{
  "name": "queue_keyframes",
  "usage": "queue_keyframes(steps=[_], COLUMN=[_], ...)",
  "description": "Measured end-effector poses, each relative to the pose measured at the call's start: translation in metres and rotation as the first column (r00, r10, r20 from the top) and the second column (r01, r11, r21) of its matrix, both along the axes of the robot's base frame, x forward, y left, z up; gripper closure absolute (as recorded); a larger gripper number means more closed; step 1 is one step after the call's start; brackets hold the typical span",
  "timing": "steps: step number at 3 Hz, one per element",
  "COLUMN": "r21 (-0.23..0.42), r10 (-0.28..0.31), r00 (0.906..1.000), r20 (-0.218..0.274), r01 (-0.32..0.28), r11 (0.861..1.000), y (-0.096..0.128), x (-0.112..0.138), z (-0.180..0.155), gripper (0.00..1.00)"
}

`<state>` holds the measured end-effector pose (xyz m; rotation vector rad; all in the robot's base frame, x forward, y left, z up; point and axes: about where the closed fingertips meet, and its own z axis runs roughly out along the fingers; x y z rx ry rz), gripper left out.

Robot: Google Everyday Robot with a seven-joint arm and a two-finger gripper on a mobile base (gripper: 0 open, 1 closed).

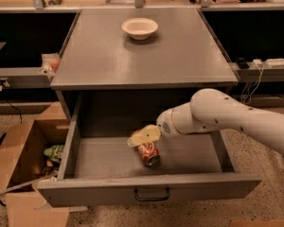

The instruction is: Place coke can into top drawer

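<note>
The coke can [149, 154] is red with a silver end and lies tilted on the floor of the open top drawer [146, 190], near its middle. The drawer is grey metal, pulled out, with a small dark handle [152, 194] on its front panel. My gripper [143, 137], on a white arm reaching in from the right, hangs inside the drawer just above the can. Its pale yellow fingers [141, 136] stand open over the can's upper end, and the can rests below them.
A white bowl [139, 27] sits on the grey cabinet top [109, 60]. A brown cardboard box [19, 164] with oddments stands on the floor to the drawer's left. Shelves and cables lie behind and to the right.
</note>
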<state>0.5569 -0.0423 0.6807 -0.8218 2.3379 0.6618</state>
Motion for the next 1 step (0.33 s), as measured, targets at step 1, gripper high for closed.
queue_keyframes(steps=[1], r21=[0.017], r10=[-0.002], r00=[0.9991], r20=[0.041], r01=[0.001], r11=[1.0], y=[-0.0022], x=[-0.0013], z=[0.0209], gripper=[0.0])
